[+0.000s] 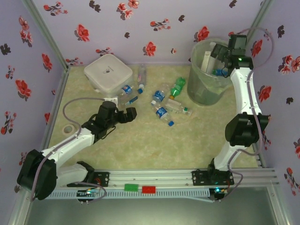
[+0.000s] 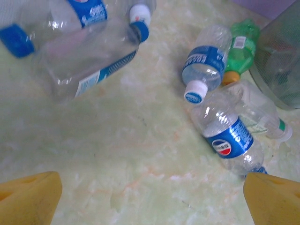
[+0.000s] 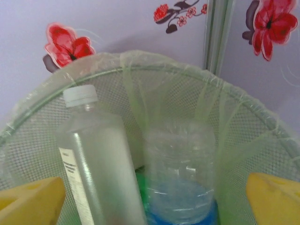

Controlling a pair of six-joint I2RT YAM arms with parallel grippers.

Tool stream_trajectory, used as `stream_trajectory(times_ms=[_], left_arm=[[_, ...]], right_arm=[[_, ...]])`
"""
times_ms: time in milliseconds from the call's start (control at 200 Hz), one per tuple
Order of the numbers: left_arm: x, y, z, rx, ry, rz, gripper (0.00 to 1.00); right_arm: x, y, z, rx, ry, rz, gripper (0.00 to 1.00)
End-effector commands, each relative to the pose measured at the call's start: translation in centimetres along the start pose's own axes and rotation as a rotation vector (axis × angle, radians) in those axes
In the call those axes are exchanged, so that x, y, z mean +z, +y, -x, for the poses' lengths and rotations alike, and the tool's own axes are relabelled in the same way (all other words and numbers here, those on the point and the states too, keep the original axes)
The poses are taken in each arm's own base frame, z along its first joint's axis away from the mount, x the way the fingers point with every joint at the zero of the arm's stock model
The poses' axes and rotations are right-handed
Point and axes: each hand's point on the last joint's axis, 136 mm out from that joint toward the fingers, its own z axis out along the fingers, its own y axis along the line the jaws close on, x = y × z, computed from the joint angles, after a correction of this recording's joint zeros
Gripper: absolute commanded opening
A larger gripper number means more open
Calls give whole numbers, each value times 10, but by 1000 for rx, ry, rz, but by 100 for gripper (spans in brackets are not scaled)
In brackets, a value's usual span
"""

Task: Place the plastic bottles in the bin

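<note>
The bin [image 1: 200,89] stands at the back right, lined with a clear bag. My right gripper [image 1: 221,65] hangs over its mouth, open [image 3: 154,201]. Between its yellow fingers [image 3: 30,201], touching neither, a blurred clear bottle with a blue label [image 3: 180,173] is falling into the bin. A tall white-capped bottle [image 3: 93,154] leans beside it. My left gripper [image 1: 129,114] is open [image 2: 152,201] low over bare table. Ahead of it lie a Pepsi-labelled bottle [image 2: 229,136], a blue-labelled white-capped bottle [image 2: 204,65], a green bottle [image 2: 239,44] and a large clear bottle [image 2: 93,61].
A white square lidded box [image 1: 108,72] sits at the back left, with more bottles [image 1: 126,90] next to it. A roll of tape [image 1: 70,128] lies by the left wall. Green [image 1: 131,187] and red [image 1: 149,190] blocks rest on the front rail.
</note>
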Motion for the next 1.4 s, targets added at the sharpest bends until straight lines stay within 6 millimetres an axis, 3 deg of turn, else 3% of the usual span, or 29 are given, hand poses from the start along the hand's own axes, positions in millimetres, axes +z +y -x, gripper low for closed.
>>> stream_trajectory(times_ms=[0,125,235,525,840,1115,1250,1390], left_arm=[[3,5,13,88,-8,49,100],[13,7,26,110,0,70,100],[22,2,36,138,11,75,100],[46,-1,46,187,85,78,100],[72,-3,36,306,240,43,100],[93,23,20,352,373,98,100],[106,31,17,398,416,109,100],[118,47,29,423,425,170,100]], right_arm=[[-34,1,27,33,-81,23,100],[-64,8,30,47,-124,91,100],[-89,18,19,58,-146,161,100],[-135,62,-55,33,-95,344,100],[-146,95,-163,3,74,481,100],[-135,75,-261,-32,246,428,100],[-132,64,-286,-38,285,414,100],[-131,67,-289,-16,279,434,100]])
